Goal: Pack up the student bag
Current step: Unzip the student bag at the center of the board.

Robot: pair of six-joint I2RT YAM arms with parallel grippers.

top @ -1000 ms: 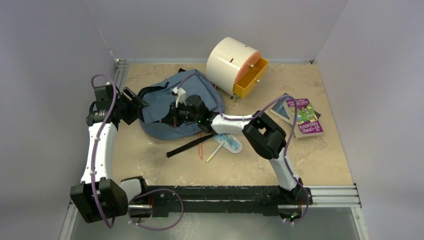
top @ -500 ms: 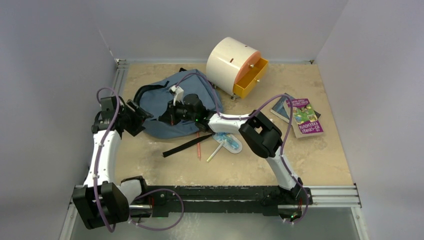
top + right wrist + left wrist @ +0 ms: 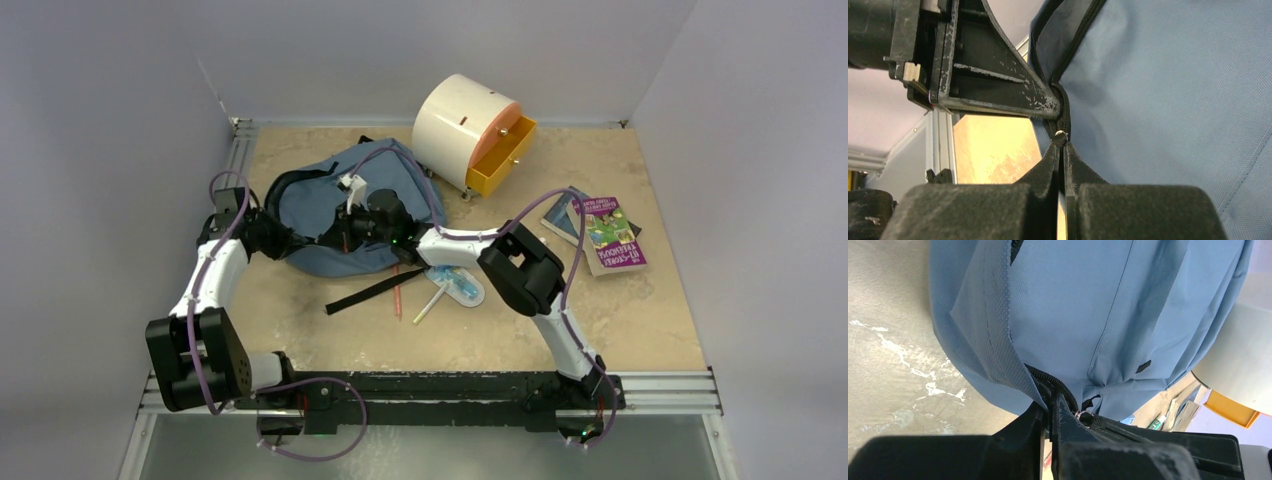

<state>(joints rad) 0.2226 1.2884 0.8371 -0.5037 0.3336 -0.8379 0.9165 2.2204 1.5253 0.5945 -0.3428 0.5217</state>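
Note:
The student bag [image 3: 330, 200], slate blue with black zipper lines, lies at the back left of the table. My left gripper [image 3: 290, 244] is at the bag's near-left edge. In the left wrist view the left gripper [image 3: 1050, 402] is shut on the fabric edge of the bag [image 3: 1088, 315], beside the zipper. My right gripper [image 3: 322, 240] reaches in from the right. In the right wrist view the right gripper [image 3: 1062, 146] is shut on the small zipper pull of the bag [image 3: 1173, 100], just under a left finger [image 3: 998, 95]. The bag's inside is hidden.
A cream cylindrical cabinet [image 3: 458, 122] with its orange drawer [image 3: 500, 155] pulled out stands behind the bag. Books [image 3: 605, 235] lie at the right. A black strap [image 3: 370, 292], a pencil [image 3: 399, 292], a pen [image 3: 428, 306] and a blue-white packet [image 3: 458, 283] lie near the bag's front.
My left arm has come down to the bag's edge, and its gripper, open before, has shut on the fabric. The right gripper and the bag shifted slightly left early on.

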